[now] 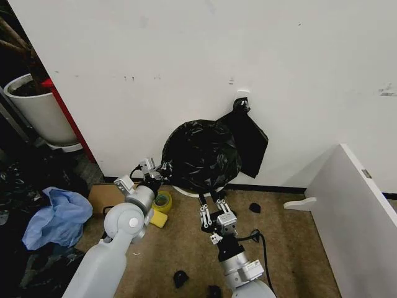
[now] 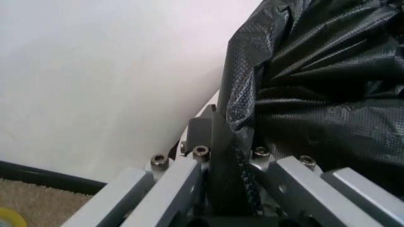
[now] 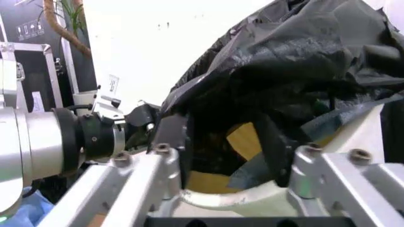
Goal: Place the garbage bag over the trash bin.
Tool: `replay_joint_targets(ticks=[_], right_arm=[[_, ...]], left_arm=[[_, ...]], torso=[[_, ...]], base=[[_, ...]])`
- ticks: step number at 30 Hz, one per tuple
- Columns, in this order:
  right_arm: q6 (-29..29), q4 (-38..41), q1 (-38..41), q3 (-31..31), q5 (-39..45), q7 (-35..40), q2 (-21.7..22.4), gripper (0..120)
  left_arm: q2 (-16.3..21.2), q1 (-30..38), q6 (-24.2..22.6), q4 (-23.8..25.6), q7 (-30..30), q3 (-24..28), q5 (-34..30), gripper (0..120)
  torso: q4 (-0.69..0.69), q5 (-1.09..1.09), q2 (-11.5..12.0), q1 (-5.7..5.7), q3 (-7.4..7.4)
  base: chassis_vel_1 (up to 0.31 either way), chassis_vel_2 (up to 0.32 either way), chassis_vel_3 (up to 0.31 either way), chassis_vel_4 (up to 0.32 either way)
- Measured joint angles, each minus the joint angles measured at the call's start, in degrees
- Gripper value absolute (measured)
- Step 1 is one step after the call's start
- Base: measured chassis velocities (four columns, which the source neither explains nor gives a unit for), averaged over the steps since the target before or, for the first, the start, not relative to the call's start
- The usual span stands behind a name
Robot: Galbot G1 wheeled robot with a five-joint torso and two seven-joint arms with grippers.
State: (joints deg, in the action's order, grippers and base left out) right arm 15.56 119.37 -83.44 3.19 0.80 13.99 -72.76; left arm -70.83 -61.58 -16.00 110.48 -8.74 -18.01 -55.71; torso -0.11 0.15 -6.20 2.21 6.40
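In the head view, the trash bin [image 1: 197, 188] stands on the floor against the wall, straight ahead of both arms, and the garbage bag [image 1: 200, 154] lies domed over its mouth. Of the bin, a pale strip shows under the bag's lower edge. The left tool [image 1: 156, 169] is at the bag's left edge, touching it; the right tool [image 1: 213, 200] is just below the front edge, pointing up toward it. Both are close, the left one a little nearer to the plastic. Beyond the bag, a flat black bag [image 1: 251, 139] hangs on the wall, to the right. A yellow tape roll [image 1: 162, 202] lies on the floor between the two arms, out of the way.

In the left wrist view, the left tool [image 2: 225, 142] is pressed together on a fold of the garbage bag [image 2: 315, 85], with the white wall just beside it.

In the right wrist view, the right tool [image 3: 225, 146] is spread, the loose bag edge [image 3: 296, 61] above its fingertips, and the cream rim of the bin [image 3: 252, 196] passes directly below. The left arm [image 3: 57, 142] is seen at the left, beside the bin.

The bag edge hangs loose above the rim on this front side, so the next pull probably must go downward over the rim.
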Motion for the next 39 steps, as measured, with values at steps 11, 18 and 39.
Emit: replay_joint_targets(ticks=[11, 18, 39], right_arm=[[-1.4, -0.1, 0.7, -0.2, 2.5, 0.6, -0.3, 41], [-1.3, -0.1, 0.8, -0.2, 3.3, -0.3, -0.3, 16], [2.7, 0.6, -0.5, -1.0, 10.3, -7.1, 0.8, 0]], left_arm=[[-0.1, 0.0, 0.0, -0.2, 0.0, 0.2, 0.2, 1], [0.1, 0.1, 0.0, -0.4, 0.1, 0.2, 0.3, 1], [0.5, 0.7, 0.2, -1.0, 0.1, 0.1, -0.3, 1]], torso=[[0.00, 0.00, 0.0, 0.00, 0.00], [0.00, 0.00, 0.0, 0.00, 0.00], [0.00, 0.00, 0.0, 0.00, 0.00]], base=[[0.000, 0.000, 0.000, 0.000], [0.000, 0.000, 0.000, 0.000], [0.000, 0.000, 0.000, 0.000]])
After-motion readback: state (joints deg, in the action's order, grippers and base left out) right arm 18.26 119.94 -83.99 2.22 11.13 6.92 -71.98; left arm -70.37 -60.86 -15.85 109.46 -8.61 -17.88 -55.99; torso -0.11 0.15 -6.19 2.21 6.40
